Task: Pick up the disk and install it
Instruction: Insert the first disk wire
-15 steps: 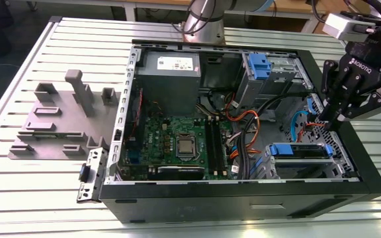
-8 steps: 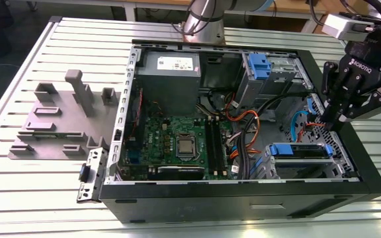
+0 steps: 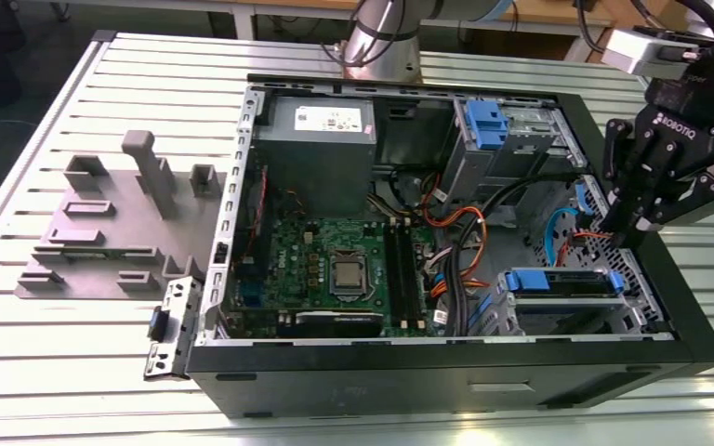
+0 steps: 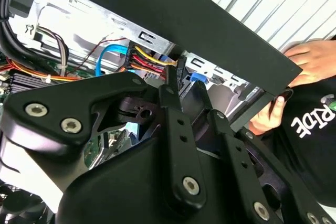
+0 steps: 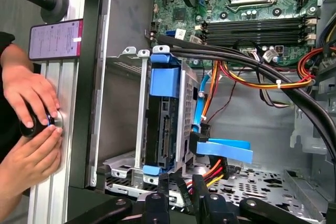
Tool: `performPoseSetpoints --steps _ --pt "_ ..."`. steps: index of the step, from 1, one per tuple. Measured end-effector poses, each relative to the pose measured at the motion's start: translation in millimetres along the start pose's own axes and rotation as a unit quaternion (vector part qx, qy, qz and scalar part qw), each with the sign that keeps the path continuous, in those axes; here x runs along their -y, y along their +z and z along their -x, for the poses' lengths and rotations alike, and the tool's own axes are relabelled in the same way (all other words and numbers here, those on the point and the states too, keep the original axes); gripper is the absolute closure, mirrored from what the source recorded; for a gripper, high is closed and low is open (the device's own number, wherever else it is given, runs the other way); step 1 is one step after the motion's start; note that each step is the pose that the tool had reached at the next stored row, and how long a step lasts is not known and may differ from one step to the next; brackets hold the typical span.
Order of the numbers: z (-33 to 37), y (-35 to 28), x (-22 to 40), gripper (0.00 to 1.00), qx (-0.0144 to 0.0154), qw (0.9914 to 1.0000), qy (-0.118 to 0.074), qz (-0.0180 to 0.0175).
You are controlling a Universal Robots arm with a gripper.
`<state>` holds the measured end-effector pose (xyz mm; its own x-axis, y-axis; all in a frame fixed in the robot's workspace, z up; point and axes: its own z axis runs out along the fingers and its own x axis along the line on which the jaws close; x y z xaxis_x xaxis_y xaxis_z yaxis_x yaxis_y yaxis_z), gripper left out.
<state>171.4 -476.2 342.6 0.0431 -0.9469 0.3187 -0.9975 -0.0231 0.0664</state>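
The disk [image 3: 564, 282] sits in the drive cage at the near right corner of the open computer case [image 3: 456, 372], framed by its blue bracket. In the first wrist view the disk [image 5: 163, 124] stands on edge inside the metal cage, blue bracket around it. My gripper [image 3: 615, 228] hangs just inside the case's right wall, a little beyond the cage. Its fingers are part open at a black power connector [image 5: 181, 191] with red, yellow and black wires. In the second wrist view the gripper [image 4: 176, 77] meets those coloured wires [image 4: 149, 61].
A blue data cable [image 5: 226, 149] lies beside the cage. A motherboard [image 3: 332, 260], a grey power supply [image 3: 320, 130] and a second blue bracket [image 3: 487, 125] fill the case. A grey fixture plate [image 3: 109, 223] lies on the table at the exterior view's left. A person's hands [image 5: 31, 129] rest outside the case wall.
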Motion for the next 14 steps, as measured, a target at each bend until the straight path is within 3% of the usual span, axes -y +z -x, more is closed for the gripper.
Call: performPoseSetpoints --steps 2,4,10,11,14 --pt "0.1 0.2 0.1 0.69 0.0048 0.99999 -0.001 -0.0004" --pt "0.2 0.4 0.0 0.69 0.0065 0.99998 -0.003 -0.0010" --pt "0.1 0.3 0.0 0.70 0.0075 0.99995 -0.006 -0.0021" --pt "0.1 0.3 0.0 0.77 0.0075 0.99995 -0.006 -0.0022" --pt "0.1 0.2 0.0 0.83 0.0076 0.99995 -0.006 -0.0022"
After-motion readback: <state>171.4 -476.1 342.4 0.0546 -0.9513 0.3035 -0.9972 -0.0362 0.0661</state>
